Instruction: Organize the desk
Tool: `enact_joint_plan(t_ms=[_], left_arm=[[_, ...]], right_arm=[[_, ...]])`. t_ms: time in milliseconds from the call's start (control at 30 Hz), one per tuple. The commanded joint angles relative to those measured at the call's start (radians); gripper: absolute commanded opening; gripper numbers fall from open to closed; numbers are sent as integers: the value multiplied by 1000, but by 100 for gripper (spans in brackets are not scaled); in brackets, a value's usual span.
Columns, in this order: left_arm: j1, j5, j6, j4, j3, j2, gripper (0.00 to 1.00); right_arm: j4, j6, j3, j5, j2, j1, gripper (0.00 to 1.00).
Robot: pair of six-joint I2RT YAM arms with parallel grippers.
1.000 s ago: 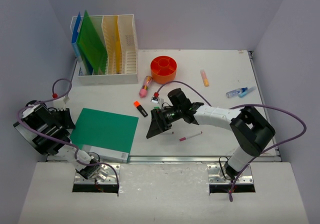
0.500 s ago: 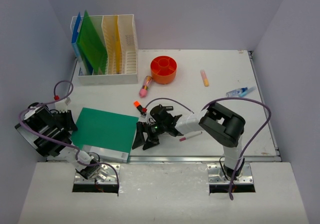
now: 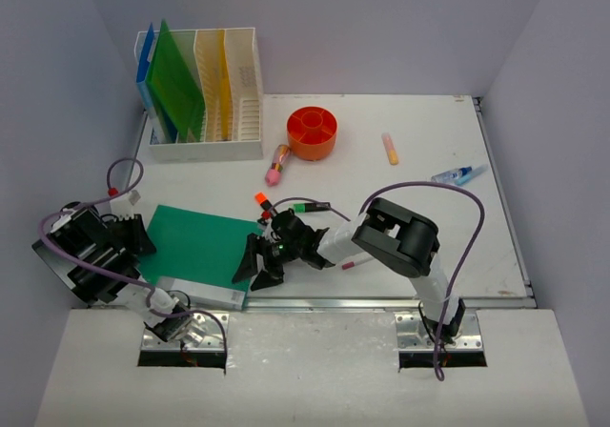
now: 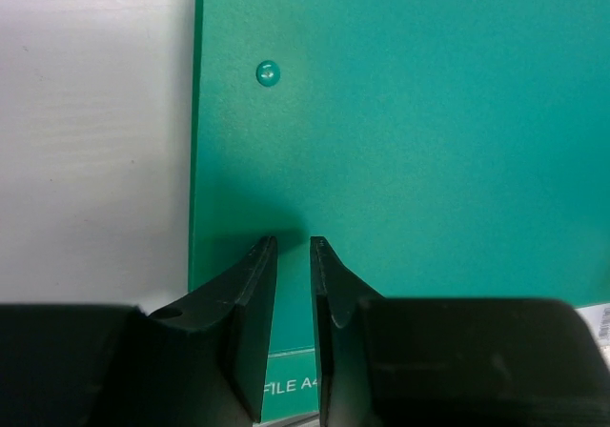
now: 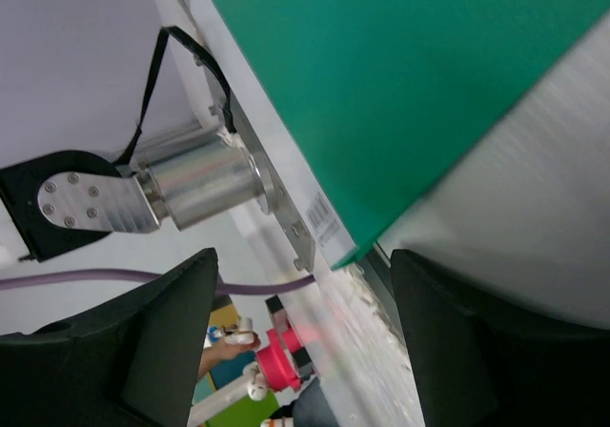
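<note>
The right gripper (image 3: 250, 273) has swept left from mid-desk to the green folder's (image 3: 195, 246) near right corner, and its arm now lies folded low across the front. Its jaws are open, the corner between them. The left gripper (image 3: 141, 236) has barely shifted at the folder's left edge. Its fingers (image 4: 255, 294) are nearly together, and I cannot tell whether they pinch anything. The desk (image 3: 419, 189) lies under both grippers. A green marker (image 3: 355, 262) lies behind the right gripper, an orange highlighter (image 3: 260, 199) just beyond it, and the rack (image 3: 238, 93) far beyond.
</note>
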Motion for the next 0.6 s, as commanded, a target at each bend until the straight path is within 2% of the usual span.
enact_joint_plan(t_ms=[0, 100, 400, 567], left_arm=[[7, 12, 2, 16, -28, -51, 19], [8, 15, 1, 6, -35, -62, 19], [8, 39, 14, -22, -69, -82, 17], [7, 67, 56, -68, -57, -83, 11]], right_arm=[[5, 71, 62, 87, 80, 24, 73], [38, 96, 70, 92, 106, 25, 70], [237, 240, 52, 77, 154, 24, 33], [287, 248, -2, 96, 127, 2, 28]])
